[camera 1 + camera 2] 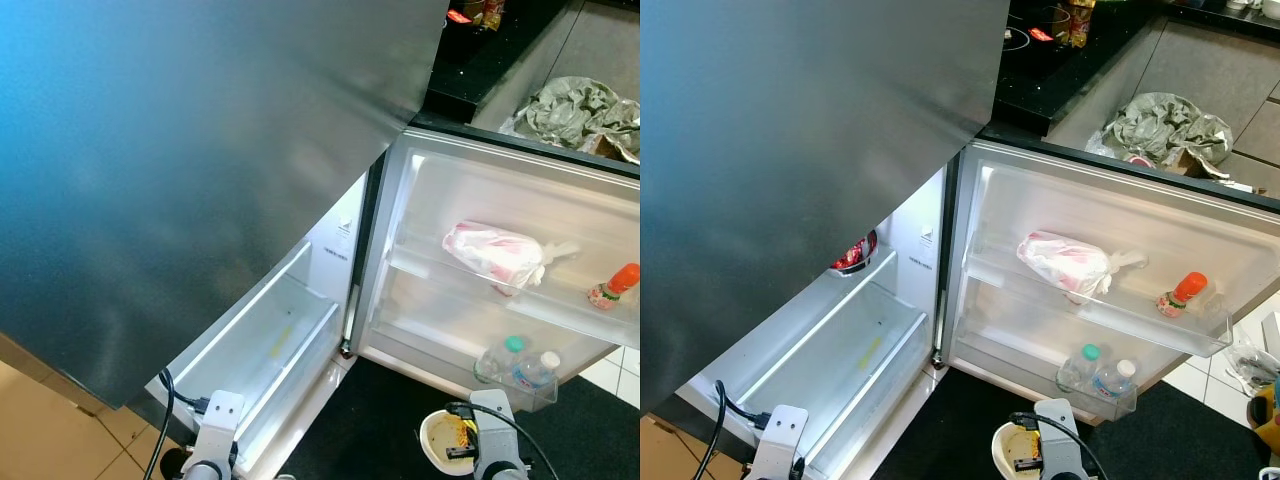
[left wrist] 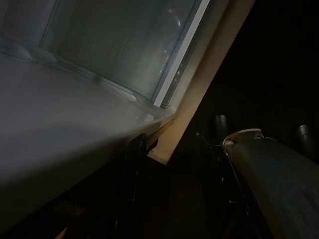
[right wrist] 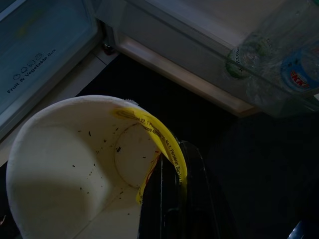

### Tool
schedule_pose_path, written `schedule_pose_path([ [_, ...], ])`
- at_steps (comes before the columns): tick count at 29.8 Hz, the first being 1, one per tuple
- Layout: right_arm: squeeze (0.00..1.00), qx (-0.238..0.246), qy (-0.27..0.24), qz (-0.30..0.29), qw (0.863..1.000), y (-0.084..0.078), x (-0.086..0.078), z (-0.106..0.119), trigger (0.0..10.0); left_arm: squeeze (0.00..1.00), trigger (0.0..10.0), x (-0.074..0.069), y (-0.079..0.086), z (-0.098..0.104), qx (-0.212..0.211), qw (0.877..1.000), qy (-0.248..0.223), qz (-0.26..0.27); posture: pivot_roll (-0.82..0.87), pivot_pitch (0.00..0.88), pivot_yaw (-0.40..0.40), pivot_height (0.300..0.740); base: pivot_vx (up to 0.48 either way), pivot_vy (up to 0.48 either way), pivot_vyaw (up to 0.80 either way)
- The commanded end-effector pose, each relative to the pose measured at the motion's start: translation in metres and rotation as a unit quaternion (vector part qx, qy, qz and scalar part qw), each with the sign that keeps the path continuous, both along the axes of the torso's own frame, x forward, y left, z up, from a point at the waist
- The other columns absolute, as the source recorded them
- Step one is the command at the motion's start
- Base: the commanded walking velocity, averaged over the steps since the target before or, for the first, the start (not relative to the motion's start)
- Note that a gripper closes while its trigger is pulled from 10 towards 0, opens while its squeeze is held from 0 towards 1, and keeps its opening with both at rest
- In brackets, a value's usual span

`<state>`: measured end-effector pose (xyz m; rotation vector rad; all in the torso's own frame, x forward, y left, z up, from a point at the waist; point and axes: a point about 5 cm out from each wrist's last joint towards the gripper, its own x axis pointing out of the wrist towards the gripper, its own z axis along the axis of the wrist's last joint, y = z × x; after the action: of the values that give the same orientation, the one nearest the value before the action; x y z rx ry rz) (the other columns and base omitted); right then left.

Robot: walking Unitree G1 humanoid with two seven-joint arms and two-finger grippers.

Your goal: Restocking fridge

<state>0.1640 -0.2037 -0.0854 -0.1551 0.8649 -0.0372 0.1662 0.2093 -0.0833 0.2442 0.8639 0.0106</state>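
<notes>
My right gripper (image 3: 172,199) pinches the white cup (image 3: 75,164) rim, near the open fridge door (image 1: 560,200). Left gripper (image 2: 174,164) open, holding nothing, by the crisper drawer (image 1: 840,350).

red item (image 1: 852,255) half hidden behind fridge door (image 1: 790,150); white cup (image 1: 440,440) cut by frame edge.

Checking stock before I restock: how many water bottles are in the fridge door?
2, side by side in the lowest door shelf: the green-capped bottle and the white-capped bottle beside it. Others may be hidden.
</notes>
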Motion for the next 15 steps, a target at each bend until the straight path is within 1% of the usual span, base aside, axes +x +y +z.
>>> schedule_pose_path([
  [1,0.0,-0.002,0.003,-0.002,1.0,-0.0025,-0.0013,-0.0003,10.0,0.0,10.0,-0.0044,0.0062,-0.0007,0.004,1.0,0.004,0.013,-0.06,0.081,-0.052,0.74,0.0,0.0,0.0],
  [15,0.0,-0.003,0.004,-0.003,1.0,-0.0037,-0.0011,-0.0001,10.0,0.0,10.0,-0.0033,0.0063,-0.0003,0.01,1.0,0.006,0.001,-0.07,0.083,-0.051,0.74,0.0,0.0,0.0],
])
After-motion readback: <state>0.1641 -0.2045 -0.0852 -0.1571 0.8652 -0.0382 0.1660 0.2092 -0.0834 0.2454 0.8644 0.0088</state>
